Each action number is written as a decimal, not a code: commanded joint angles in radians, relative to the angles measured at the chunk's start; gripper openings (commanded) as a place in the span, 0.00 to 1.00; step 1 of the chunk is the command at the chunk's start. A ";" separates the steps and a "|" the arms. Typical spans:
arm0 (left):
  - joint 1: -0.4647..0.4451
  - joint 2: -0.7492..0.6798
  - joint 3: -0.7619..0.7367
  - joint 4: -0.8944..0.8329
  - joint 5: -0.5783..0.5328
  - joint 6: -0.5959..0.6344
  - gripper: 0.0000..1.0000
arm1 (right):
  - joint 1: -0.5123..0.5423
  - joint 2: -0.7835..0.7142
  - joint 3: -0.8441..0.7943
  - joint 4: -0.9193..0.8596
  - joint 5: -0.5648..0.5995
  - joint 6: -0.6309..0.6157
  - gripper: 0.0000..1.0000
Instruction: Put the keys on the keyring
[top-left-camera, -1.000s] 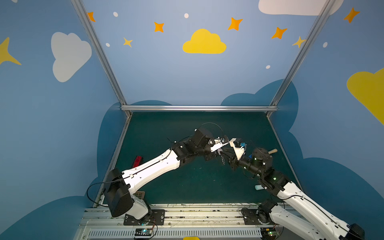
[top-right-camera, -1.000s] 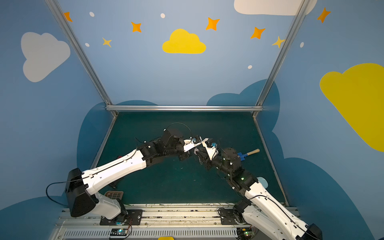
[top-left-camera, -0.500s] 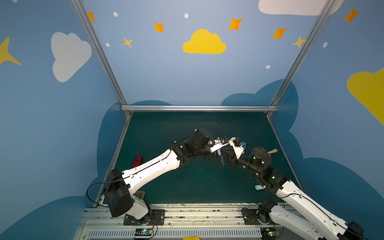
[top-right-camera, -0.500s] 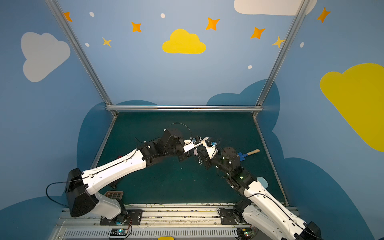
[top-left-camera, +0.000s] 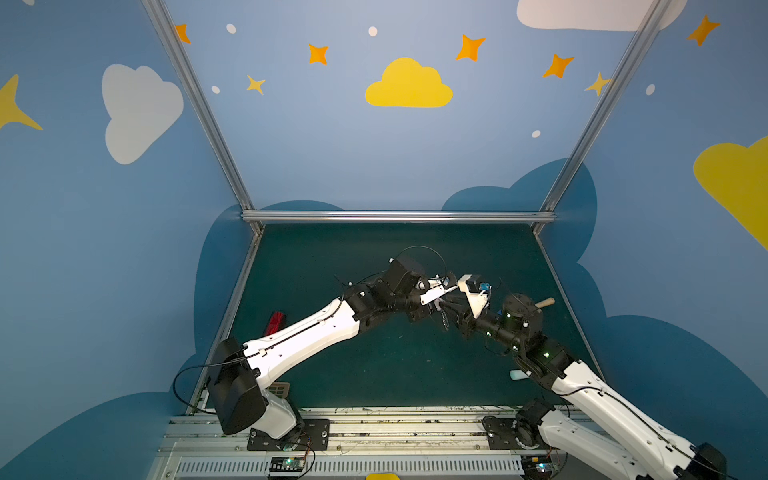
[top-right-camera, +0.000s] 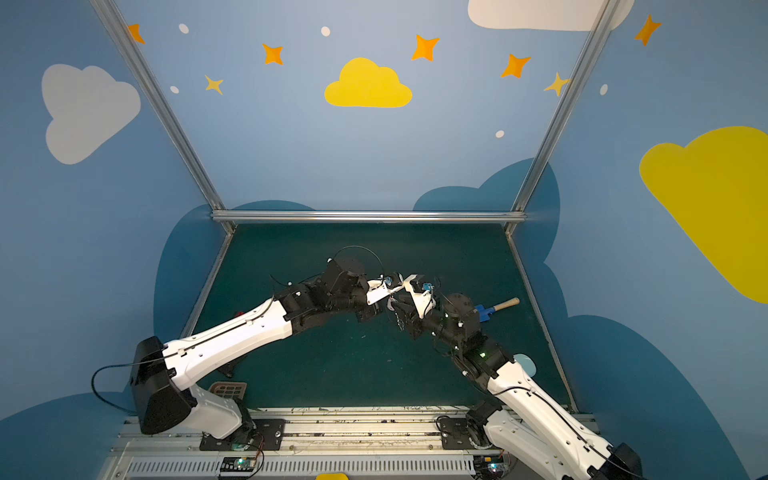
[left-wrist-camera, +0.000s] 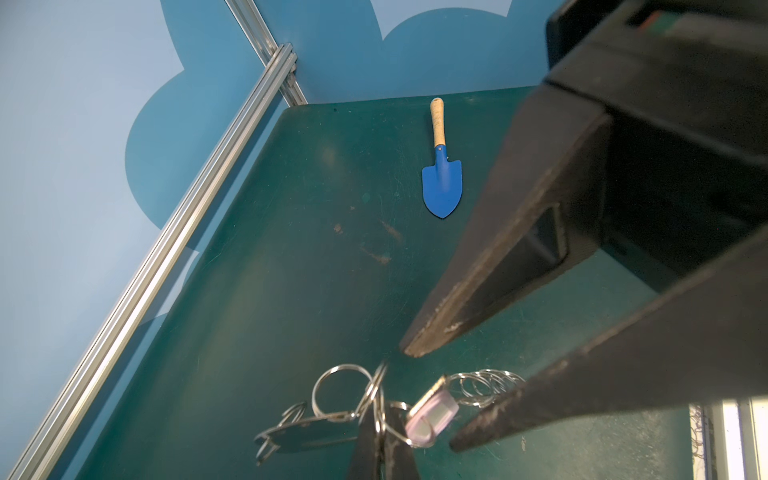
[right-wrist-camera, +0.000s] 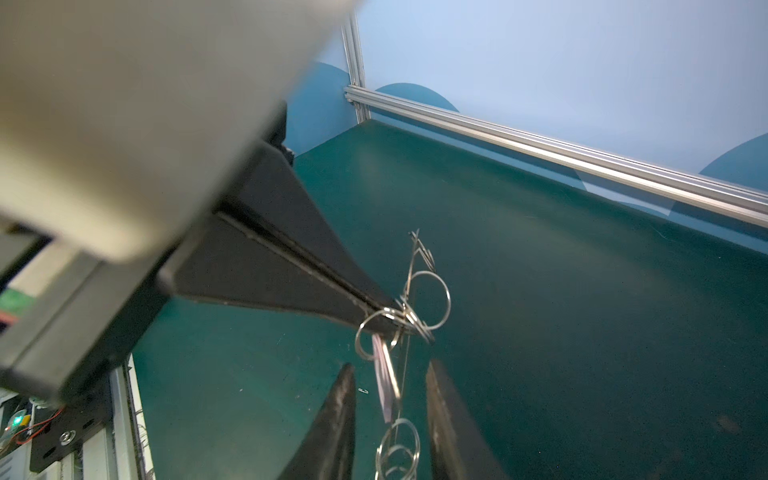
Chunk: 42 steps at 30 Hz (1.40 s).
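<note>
- Left gripper (right-wrist-camera: 387, 314): clenched. I have it pinching the split rings at the edge of the keyring (left-wrist-camera: 307, 432), so the grey plate and its rings hang clear of the table (left-wrist-camera: 291, 249).
- Location: the keyring is held in the air near the trowel (left-wrist-camera: 441, 183), on the trowel's blade side. It does not touch the trowel.
- Right gripper (right-wrist-camera: 390, 368): released. Its two fingers stand apart on either side of the key (left-wrist-camera: 432, 415). In the right wrist view I see a gap on both sides of the pale head.
- Key: it hangs just below the pinched rings, on the same blade side of the trowel. No finger is on it and nothing is under it, so I judge that a ring carries it.
- Done, as I judge it: the keyring is lifted and steadied, and the key is at least hooked on.
- Not confirmed: whether the key has travelled all the way round the coil of the split ring. The rings overlap at the pinch point, so I cannot tell.
- Left to do: close on the key head, work it round the coil until it swings free, then set the keyring down.
- Caution: a chain of small rings (left-wrist-camera: 486, 382) dangles beside the key and may snag.
</note>
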 joint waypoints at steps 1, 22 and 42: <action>-0.008 -0.037 0.003 0.055 -0.005 0.008 0.04 | -0.002 -0.013 -0.021 -0.022 -0.002 0.022 0.31; -0.010 -0.044 -0.022 0.068 0.078 0.018 0.04 | -0.019 -0.066 -0.079 0.103 -0.058 0.029 0.24; 0.002 -0.038 -0.027 0.027 0.056 0.052 0.04 | -0.036 -0.142 -0.040 0.001 -0.050 0.036 0.00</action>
